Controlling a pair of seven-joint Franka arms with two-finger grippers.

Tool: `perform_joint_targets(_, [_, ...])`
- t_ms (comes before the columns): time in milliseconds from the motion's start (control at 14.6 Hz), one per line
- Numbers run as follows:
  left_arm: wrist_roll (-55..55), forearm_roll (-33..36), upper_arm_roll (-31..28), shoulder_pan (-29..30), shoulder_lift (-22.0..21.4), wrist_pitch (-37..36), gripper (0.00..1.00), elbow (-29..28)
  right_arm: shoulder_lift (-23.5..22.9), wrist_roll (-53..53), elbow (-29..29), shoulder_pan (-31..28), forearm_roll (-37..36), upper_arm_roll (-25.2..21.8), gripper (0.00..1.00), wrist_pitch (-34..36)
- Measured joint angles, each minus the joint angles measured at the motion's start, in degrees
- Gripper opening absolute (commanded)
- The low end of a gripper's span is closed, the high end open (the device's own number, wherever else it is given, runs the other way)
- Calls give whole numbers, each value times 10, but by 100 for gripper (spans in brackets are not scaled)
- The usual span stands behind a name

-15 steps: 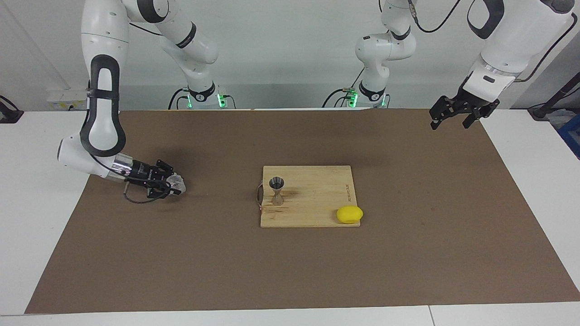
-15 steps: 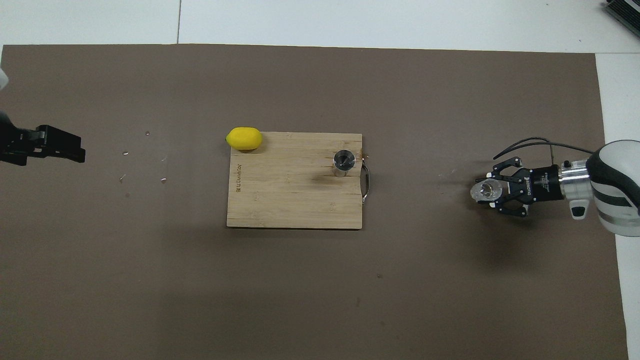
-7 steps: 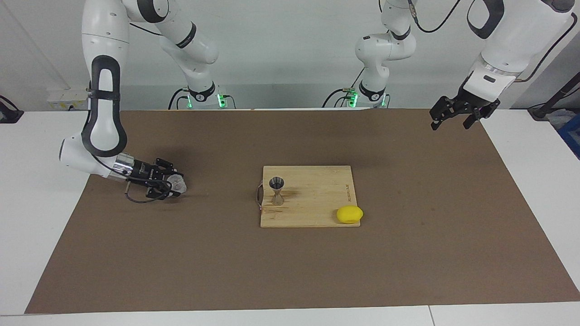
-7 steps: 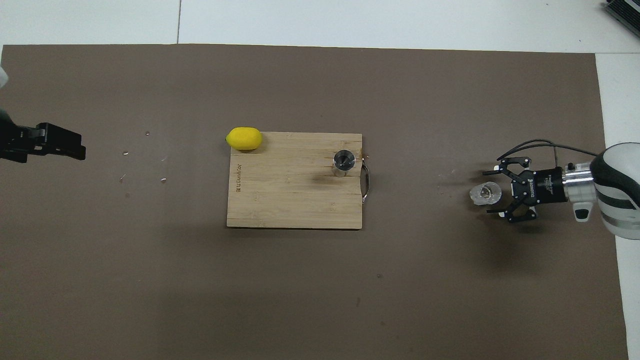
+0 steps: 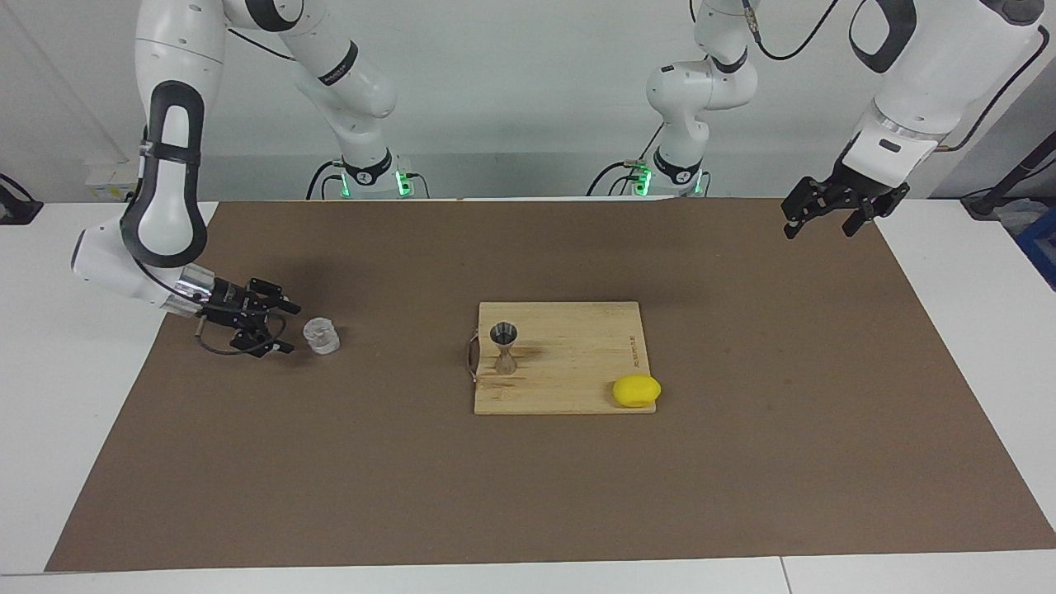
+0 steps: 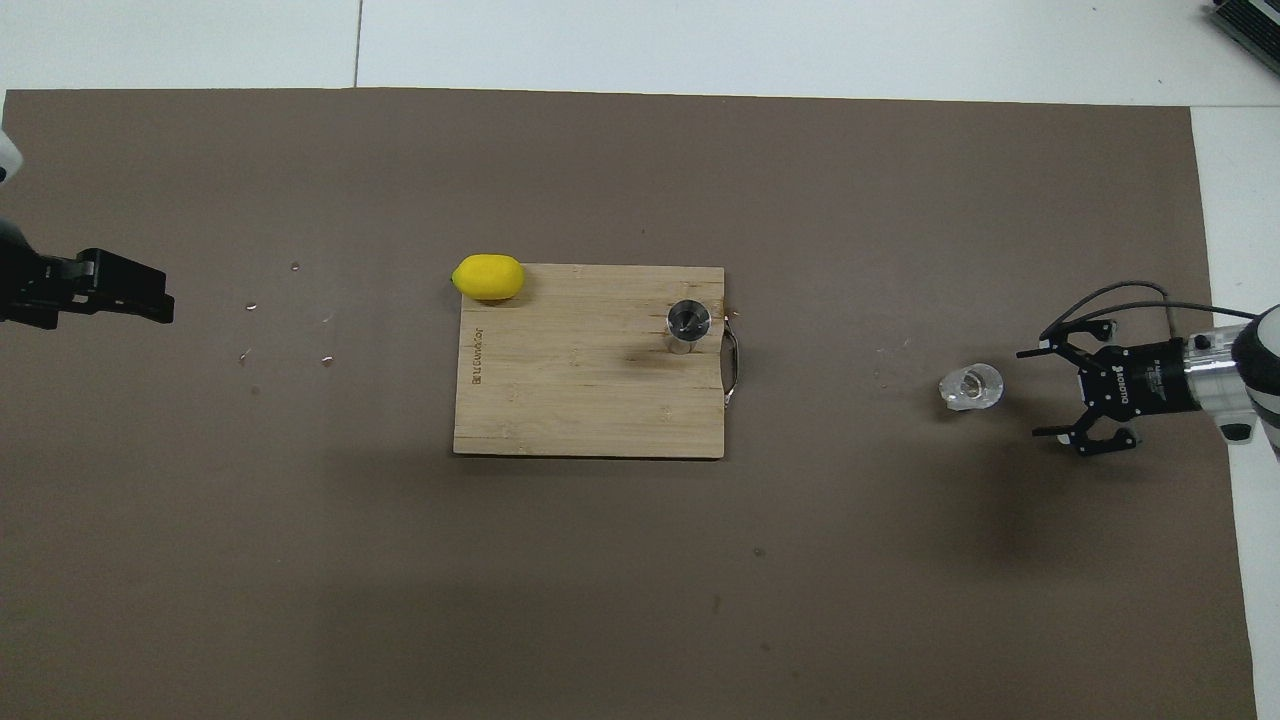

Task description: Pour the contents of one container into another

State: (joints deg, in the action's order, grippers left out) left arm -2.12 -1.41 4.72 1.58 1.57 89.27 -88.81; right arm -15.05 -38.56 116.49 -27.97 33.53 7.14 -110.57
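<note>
The clear squat cup [image 5: 321, 336] stands upright on the brown mat toward the right arm's end of the table; it also shows in the overhead view [image 6: 971, 386]. My right gripper [image 5: 286, 328] is open and empty, low beside the cup and a little apart from it, on the side away from the board; the overhead view [image 6: 1038, 392] shows it too. The steel jigger [image 5: 504, 348] stands upright on the wooden board, near its handle edge, and shows in the overhead view [image 6: 688, 326]. My left gripper [image 5: 819, 228] is open and waits raised over the mat's end edge.
The wooden cutting board [image 5: 577, 363] lies at the middle of the mat [image 6: 580, 390]. A yellow lemon-like lump [image 5: 636, 391] [image 6: 488, 277] sits at the board's corner toward the left arm's end. Small specks lie on the mat near the left gripper [image 6: 290, 340].
My right gripper opened, let go of the cup and drew back from it toward the table's end. The cup stays standing on the mat. The left arm has not moved.
</note>
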Motion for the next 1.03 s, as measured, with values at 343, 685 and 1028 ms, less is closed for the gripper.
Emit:
perform_joint_targets(343, [0,0,0,0,0,0,100,0,58,0,2,58,-116,5,100,7])
perform_joint_targets(685, [0,0,0,0,0,0,100,0,80,0,2,137,-191,6,100,39])
perform_joint_targets(1028, [0,0,0,0,0,0,100,0,86,25,1,231,-270,8,100,41])
